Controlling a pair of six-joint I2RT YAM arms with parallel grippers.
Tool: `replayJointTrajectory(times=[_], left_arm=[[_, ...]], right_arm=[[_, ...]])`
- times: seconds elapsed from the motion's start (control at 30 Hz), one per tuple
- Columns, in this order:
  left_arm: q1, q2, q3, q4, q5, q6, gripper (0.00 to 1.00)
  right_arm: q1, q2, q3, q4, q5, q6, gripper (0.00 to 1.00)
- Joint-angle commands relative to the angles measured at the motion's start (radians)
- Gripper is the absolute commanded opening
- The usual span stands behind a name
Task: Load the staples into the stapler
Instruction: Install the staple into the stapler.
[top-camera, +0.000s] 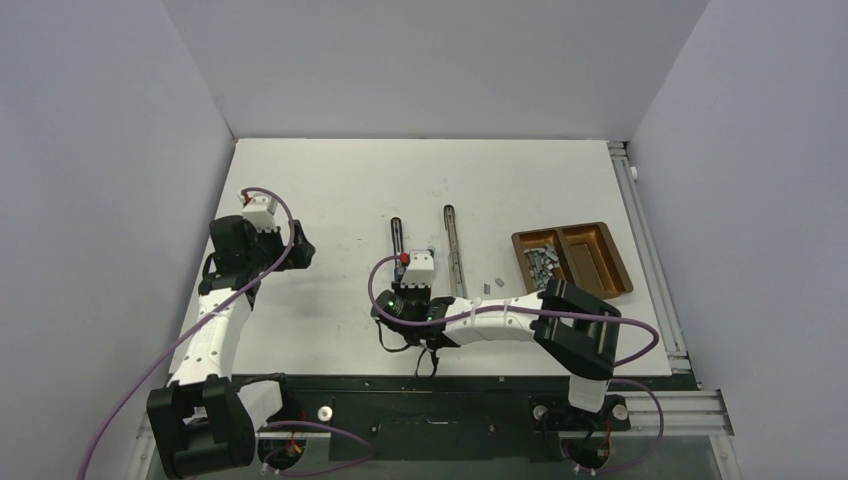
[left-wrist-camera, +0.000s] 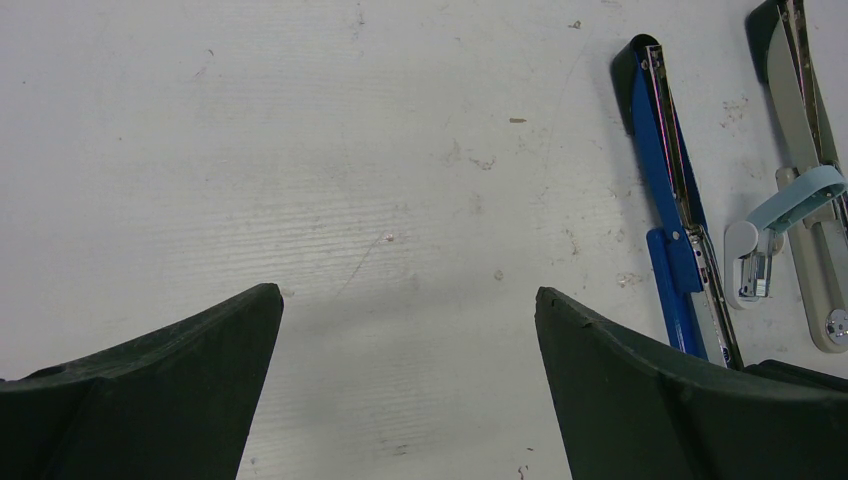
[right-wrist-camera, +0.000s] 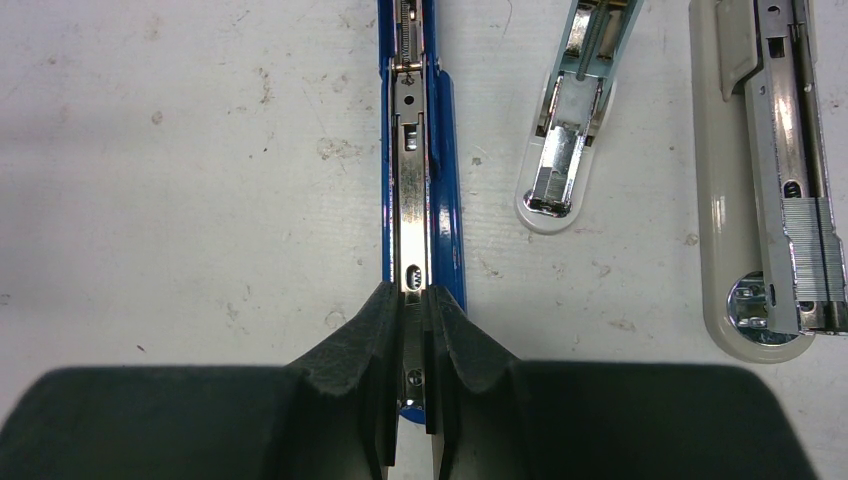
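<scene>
A blue stapler (right-wrist-camera: 446, 200) lies opened flat on the table, its metal rail (right-wrist-camera: 410, 180) facing up. My right gripper (right-wrist-camera: 413, 295) is shut on the near end of that rail; it also shows in the top view (top-camera: 399, 283). A grey stapler (right-wrist-camera: 722, 210) lies open to the right with a silvery staple strip (right-wrist-camera: 805, 250) in its rail. Several staples (top-camera: 540, 262) lie in a brown tray (top-camera: 600, 285), and a few loose staple pieces (top-camera: 495, 285) lie on the table. My left gripper (left-wrist-camera: 410, 295) is open and empty over bare table, left of the blue stapler (left-wrist-camera: 660, 170).
A small pale blue-and-white stapler (right-wrist-camera: 560, 150) lies between the two long ones; it also shows in the left wrist view (left-wrist-camera: 770, 235). The tray's right compartment (top-camera: 592, 255) looks empty. Grey walls close in the table on three sides.
</scene>
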Motion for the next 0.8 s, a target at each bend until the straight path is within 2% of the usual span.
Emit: replayJointTrajectory(times=[0.0, 0.77], left_arm=[[0.005, -0.018, 0.024, 0.027, 0.021, -0.007, 0.96], [0.005, -0.014, 0.033, 0.029, 0.019, -0.006, 0.96]], right_arm=[[0.006, -0.035, 0.02, 0.031, 0.028, -0.01, 0.09], [0.029, -0.033, 0.032, 0.041, 0.058, -0.05, 0.09]])
